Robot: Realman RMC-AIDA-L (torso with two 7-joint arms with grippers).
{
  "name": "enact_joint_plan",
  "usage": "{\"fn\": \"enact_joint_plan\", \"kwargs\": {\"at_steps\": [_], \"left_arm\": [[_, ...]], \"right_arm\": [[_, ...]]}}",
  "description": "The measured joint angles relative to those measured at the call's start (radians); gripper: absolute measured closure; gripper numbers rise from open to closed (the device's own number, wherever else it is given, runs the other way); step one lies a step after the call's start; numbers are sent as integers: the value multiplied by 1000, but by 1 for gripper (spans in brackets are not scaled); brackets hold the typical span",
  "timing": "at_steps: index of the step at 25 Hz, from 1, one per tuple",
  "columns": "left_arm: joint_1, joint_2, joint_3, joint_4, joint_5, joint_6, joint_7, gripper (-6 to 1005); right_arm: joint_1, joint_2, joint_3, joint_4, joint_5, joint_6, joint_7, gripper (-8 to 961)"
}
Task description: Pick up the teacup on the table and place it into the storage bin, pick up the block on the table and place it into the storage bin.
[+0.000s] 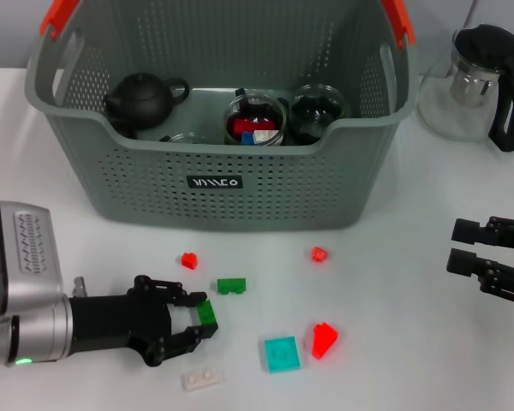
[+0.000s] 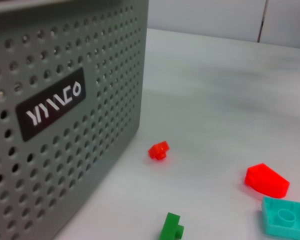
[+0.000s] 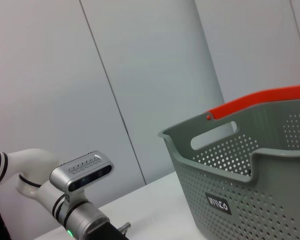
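The storage bin, a grey perforated basket with orange-red handle tips, stands at the back middle. It also shows in the left wrist view and the right wrist view. Inside it are a black teapot and glass teacups, one holding small blocks. No teacup is on the table. My left gripper is low at the front left, shut on a green block. My right gripper is open and empty at the right edge.
Loose blocks lie in front of the bin: two small red ones, a green one, a teal one, a red wedge and a white one. A glass teapot stands back right.
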Motion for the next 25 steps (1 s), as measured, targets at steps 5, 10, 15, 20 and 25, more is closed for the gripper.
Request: {"fn": "enact_joint_plan", "kwargs": {"at_steps": [5,10,15,20,25], "left_arm": [[4,-2,6,26,3,8,-11,549],[4,3,-14,40,0,77,-12,592],[-19,38,-125,79,-4,340,-95,582],[-79,65,-277,74,-101,605,-149,571],[-153,77,-283,82,-340,610,-353,561]], "right_arm": [[2,0,-2,1,0,0,0,458],[2,0,-1,-2,0,-1,5,457],[3,0,-1,-3,0,-3,11,457],[8,1,-3,-3,0,-3,11,457],[12,2,-3,-3,0,-4,11,458]]}}
